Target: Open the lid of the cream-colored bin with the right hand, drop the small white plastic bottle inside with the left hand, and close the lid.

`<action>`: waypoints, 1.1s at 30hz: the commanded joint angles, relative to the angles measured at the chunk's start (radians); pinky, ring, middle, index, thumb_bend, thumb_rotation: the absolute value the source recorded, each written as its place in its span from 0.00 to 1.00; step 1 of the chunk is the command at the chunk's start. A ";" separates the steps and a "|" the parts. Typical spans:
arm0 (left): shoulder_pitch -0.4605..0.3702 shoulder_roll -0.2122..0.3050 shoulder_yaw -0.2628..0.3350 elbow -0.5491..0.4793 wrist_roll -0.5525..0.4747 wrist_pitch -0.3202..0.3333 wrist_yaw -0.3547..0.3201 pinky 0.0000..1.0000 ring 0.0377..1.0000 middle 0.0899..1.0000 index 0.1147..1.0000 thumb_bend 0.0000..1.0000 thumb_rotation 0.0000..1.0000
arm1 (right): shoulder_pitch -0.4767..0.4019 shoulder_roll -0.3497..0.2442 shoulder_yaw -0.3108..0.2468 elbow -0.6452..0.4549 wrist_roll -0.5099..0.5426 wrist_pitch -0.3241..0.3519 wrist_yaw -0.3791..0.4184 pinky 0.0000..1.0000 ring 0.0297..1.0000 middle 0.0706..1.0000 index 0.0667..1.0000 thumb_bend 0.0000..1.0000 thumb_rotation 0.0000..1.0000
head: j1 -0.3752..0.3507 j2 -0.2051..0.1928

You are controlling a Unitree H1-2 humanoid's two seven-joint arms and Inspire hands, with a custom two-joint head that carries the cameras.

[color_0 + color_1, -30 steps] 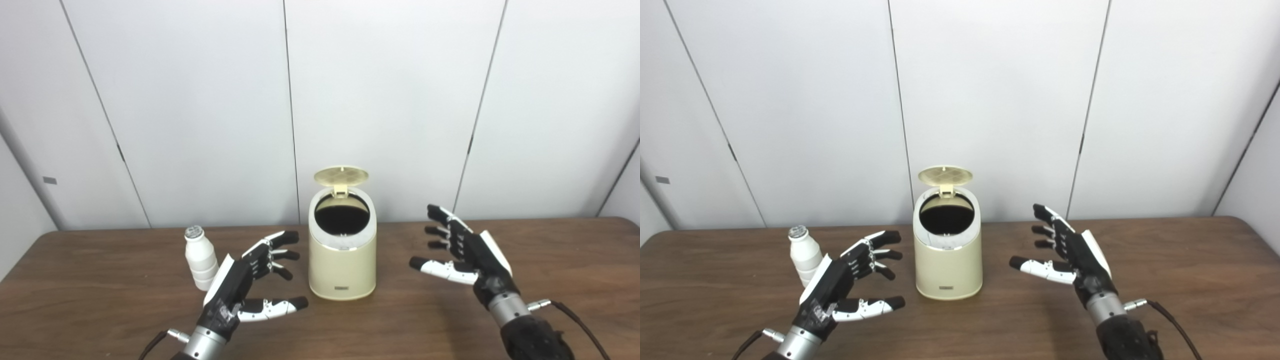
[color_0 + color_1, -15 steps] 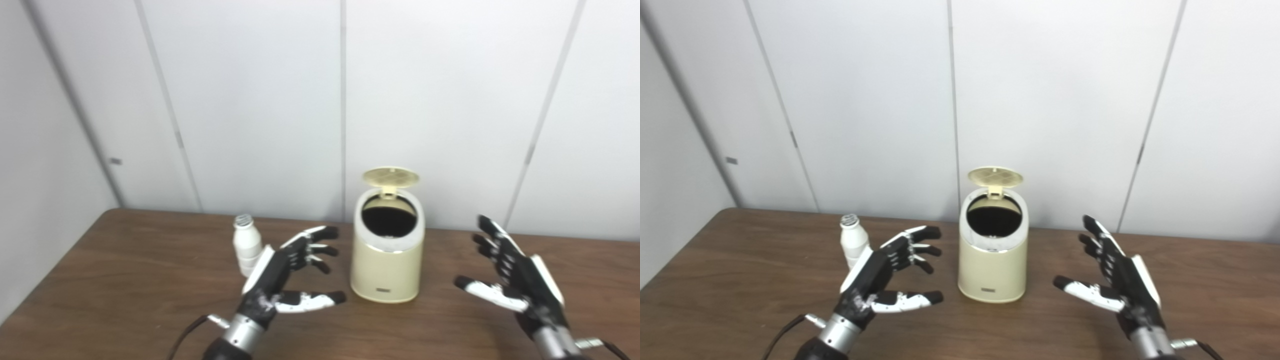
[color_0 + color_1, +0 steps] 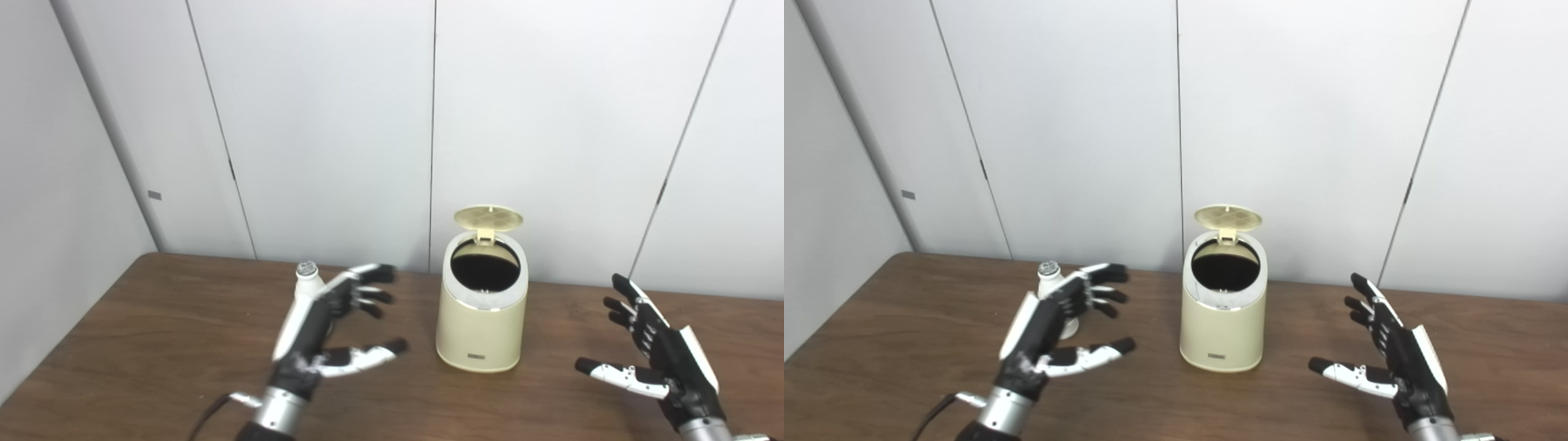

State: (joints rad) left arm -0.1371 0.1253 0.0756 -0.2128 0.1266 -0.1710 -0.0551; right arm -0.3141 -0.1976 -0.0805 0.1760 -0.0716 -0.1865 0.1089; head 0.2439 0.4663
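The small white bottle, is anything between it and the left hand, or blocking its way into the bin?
Nothing visible. The left hand is open right in front of the bottle, and the bin stands with its lid up, mouth unobstructed.

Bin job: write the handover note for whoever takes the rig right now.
Left hand: open, holding nothing, in front of the small white bottle, which stands upright on the table.
Right hand: open, to the right of the cream bin, apart from it.
Done: the lid is up, the opening clear.
Left: grasp the bottle with the left hand, drop it in the bin, close the lid.
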 commanded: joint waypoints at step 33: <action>-0.043 0.064 0.127 0.166 0.218 0.080 0.255 0.67 0.78 0.83 0.85 0.87 0.06 | -0.057 -0.032 0.012 -0.116 0.012 0.098 -0.005 0.87 0.87 0.93 0.93 0.79 0.14 | 0.013 0.006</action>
State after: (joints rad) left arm -0.1319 0.1712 0.2084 -0.0431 0.3465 -0.0604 0.1860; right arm -0.3338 -0.2167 -0.0677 0.1007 -0.0651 -0.0791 0.1093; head 0.2562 0.4709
